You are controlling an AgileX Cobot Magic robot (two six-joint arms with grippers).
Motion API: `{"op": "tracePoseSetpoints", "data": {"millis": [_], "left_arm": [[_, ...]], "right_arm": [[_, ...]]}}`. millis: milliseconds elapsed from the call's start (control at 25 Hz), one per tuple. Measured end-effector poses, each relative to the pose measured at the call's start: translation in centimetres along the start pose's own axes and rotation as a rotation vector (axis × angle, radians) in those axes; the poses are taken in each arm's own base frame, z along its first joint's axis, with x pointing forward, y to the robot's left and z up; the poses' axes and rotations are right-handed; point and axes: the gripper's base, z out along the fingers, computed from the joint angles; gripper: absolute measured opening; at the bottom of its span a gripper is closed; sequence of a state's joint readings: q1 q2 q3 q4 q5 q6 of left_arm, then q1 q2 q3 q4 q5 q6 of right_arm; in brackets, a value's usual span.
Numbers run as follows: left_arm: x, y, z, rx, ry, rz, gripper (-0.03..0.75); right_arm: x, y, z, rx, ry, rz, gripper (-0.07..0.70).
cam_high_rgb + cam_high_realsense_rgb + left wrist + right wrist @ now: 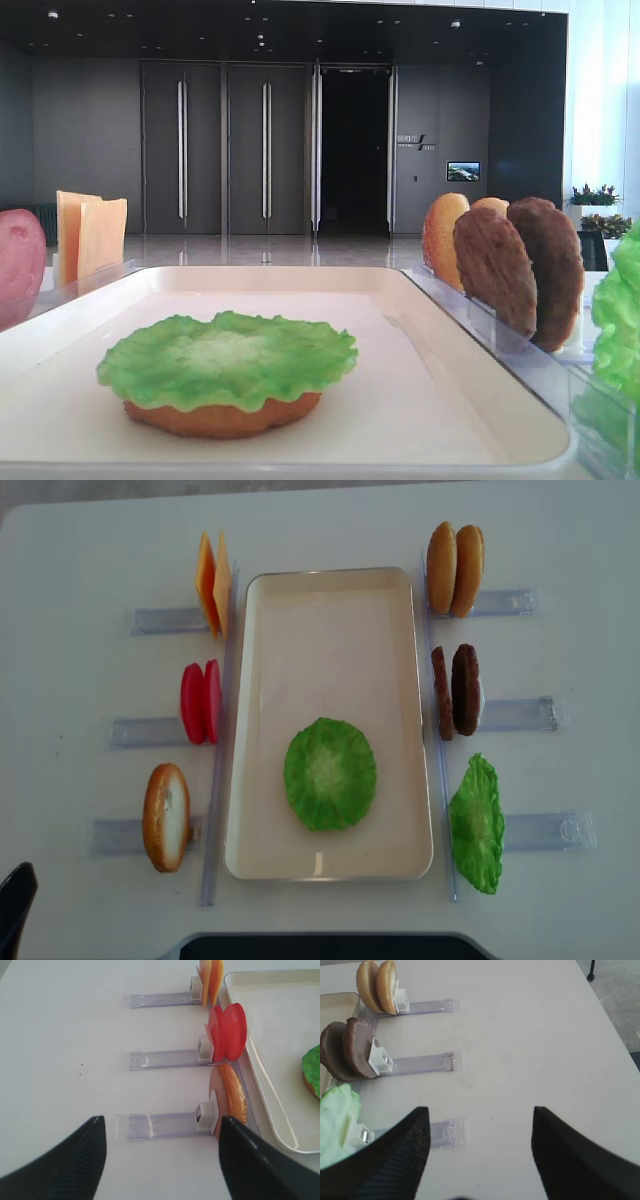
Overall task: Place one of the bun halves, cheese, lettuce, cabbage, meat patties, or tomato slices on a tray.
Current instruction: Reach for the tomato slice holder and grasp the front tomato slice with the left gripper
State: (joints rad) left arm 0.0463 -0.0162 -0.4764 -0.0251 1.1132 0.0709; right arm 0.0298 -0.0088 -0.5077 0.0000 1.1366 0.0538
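Note:
The cream tray (330, 610) lies in the middle of the table. On it, a ruffled green lettuce (330, 773) covers a flat bun half (222, 418). Left of the tray, cheese (211, 582), tomato slices (200, 702) and a bun half (166, 817) stand in holders. To its right stand two bun halves (455, 568), meat patties (456, 690) and another green leaf (476, 823). My left gripper (161, 1125) hangs open and empty over the table, near the left bun half (231, 1095). Near the green leaf (337, 1120), my right gripper (480, 1115) is open and empty.
Clear plastic holder rails (520, 715) stick out sideways from both long sides of the tray. A dark curved edge (320, 947) runs along the near side of the table. Only a black fingertip (15, 905) of the left arm shows in the overhead view.

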Motion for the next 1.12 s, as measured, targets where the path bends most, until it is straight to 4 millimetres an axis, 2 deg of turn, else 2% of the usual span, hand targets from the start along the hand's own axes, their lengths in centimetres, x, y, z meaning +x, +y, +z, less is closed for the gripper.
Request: {"op": "tracePoseSetpoints", "data": {"millis": [960,1120], "left_arm": [[0.02,-0.03,0.0,0.003,0.002,-0.002,0.534],[-0.1,-0.12,-0.9,0.013,0.038,-0.014,0.534]], "right_arm": [[0.0,0.0,0.0,0.0,0.0,0.0,0.424],[0.0,0.0,0.0,0.0,0.0,0.0,0.424]]}}
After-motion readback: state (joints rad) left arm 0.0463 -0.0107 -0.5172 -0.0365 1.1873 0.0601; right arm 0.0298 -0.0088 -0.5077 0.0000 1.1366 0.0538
